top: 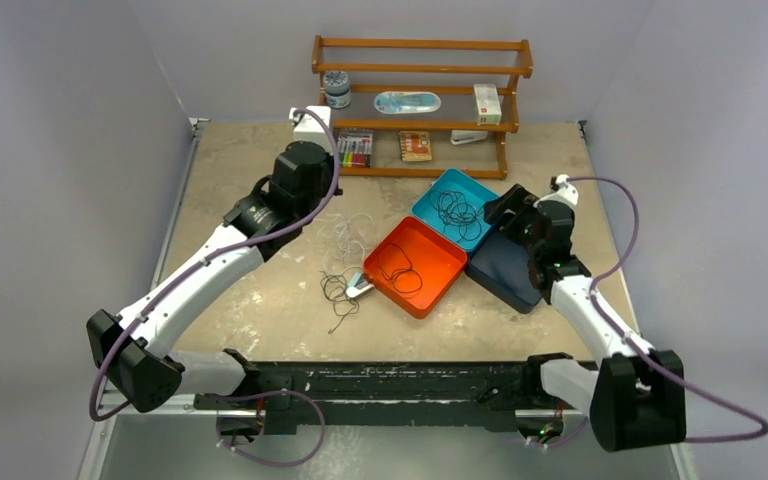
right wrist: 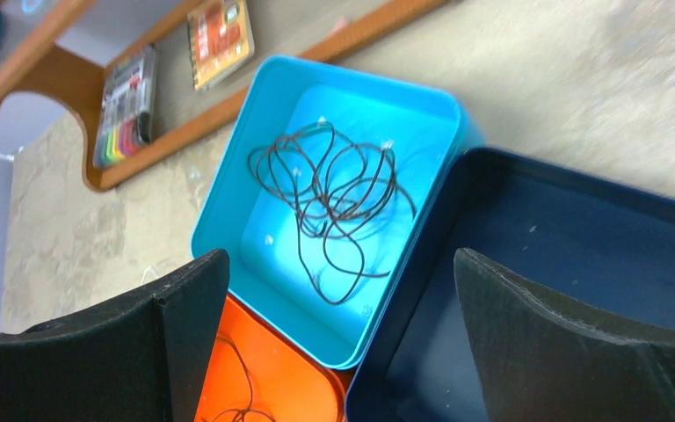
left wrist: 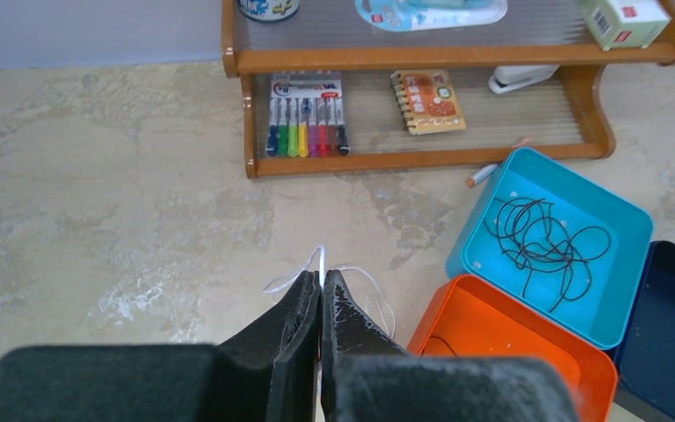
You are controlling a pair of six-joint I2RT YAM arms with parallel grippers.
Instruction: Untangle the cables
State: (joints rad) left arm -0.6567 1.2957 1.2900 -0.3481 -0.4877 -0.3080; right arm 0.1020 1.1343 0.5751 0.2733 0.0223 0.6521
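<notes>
White cable [left wrist: 321, 258] — end hidden between fingers of the left gripper [left wrist: 322, 275].

The left end effector [left wrist: 321, 280] has its fingers pressed together on a thin white cable [left wrist: 321, 257], whose loops lie on the bench [left wrist: 97, 220] on either side. To the right, a black cable [left wrist: 536, 242] lies coiled in the teal tray [left wrist: 602, 294], which touches the orange tray [left wrist: 510, 347]. A wooden shelf [left wrist: 422, 158] stands beyond.

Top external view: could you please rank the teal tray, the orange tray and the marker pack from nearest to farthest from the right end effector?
1. Teal tray, right beside the open right end effector.
2. Orange tray, farther left, next to the teal one.
3. Marker pack, on the far shelf's lower tier.
</notes>
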